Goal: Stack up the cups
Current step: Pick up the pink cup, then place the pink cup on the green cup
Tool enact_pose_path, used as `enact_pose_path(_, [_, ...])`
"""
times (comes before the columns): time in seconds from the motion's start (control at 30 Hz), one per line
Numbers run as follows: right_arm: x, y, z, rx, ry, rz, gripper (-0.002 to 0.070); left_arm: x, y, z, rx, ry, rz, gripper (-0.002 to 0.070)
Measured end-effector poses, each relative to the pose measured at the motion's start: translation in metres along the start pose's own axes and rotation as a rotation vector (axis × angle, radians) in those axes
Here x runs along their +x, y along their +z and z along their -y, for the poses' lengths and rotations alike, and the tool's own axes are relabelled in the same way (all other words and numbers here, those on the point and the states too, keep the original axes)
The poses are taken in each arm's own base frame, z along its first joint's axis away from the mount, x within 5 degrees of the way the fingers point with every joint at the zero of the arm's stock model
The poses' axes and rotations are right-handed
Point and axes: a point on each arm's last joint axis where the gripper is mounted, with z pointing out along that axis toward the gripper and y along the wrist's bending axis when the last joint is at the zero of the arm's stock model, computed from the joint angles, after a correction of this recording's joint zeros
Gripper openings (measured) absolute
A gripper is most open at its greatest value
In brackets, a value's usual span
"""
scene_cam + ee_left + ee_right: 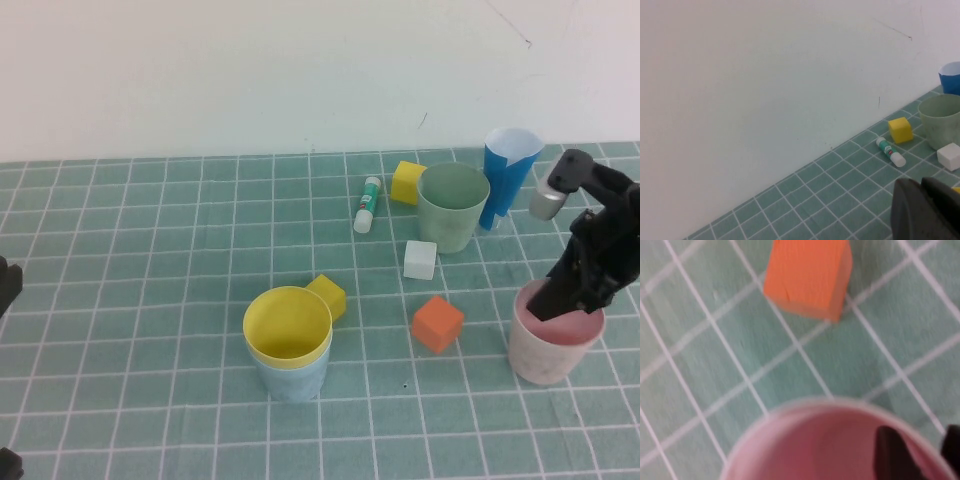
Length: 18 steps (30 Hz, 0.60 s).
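From the high view, the green tiled table cloth (150,260) carries clutter between the cups: an orange foam cube (437,324) just left of the short pink paper cup (548,348), a white cube (420,260) beside the pale green paper cup (452,207), a yellow cube (406,183) behind that, a second yellow block (328,295) touching the stacked pair, and a green-and-white glue stick (367,204). A tall dark-blue cone cup (507,175) stands just right of the green one. The yellow paper cup (288,325) sits nested inside the light blue paper cup (290,378) near the front centre. The right gripper (562,302) dips into the pink cup's mouth at the right edge.

The left wrist view shows the left gripper (925,210), fingers closed on nothing, well apart from the glue stick, yellow cube and green cup.

In the right wrist view, the pink rim curves below the orange cube; one dark fingertip (892,455) is inside the cup and the other outside, parted slightly around the wall, with contact unclear.
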Motion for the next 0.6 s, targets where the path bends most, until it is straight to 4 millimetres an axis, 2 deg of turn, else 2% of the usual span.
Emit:
enact_pose_path(0.07, [-0.004, 0.002, 0.001, -0.017, 0.017, 0.033, 0.0110, 0.000, 0.000, 0.000, 0.000, 0.005, -0.003, 0.0001])
enact_pose_path(0.17, [-0.018, -0.004, -0.001, -0.037, 0.011, 0.090, 0.0045, 0.001, 0.000, 0.000, 0.003, 0.011, -0.011, 0.0001])
enact_pose_path(0.23, [-0.032, -0.014, -0.002, -0.027, -0.029, 0.120, 0.0043, 0.001, 0.000, 0.000, 0.004, 0.015, -0.015, 0.0001])
enact_pose_path(0.37, [-0.075, -0.035, -0.015, 0.037, -0.162, 0.195, 0.0042, 0.002, 0.000, 0.001, 0.007, 0.019, -0.021, 0.0001])
enact_pose_path(0.5, [-0.121, -0.062, -0.024, 0.233, -0.264, 0.301, 0.0041, 0.002, 0.000, 0.001, 0.006, 0.024, -0.023, 0.0001])
enact_pose_path(0.6, [-0.141, -0.081, -0.022, 0.367, -0.301, 0.350, 0.0041, 0.003, 0.000, 0.000, 0.003, 0.040, -0.029, 0.0001])
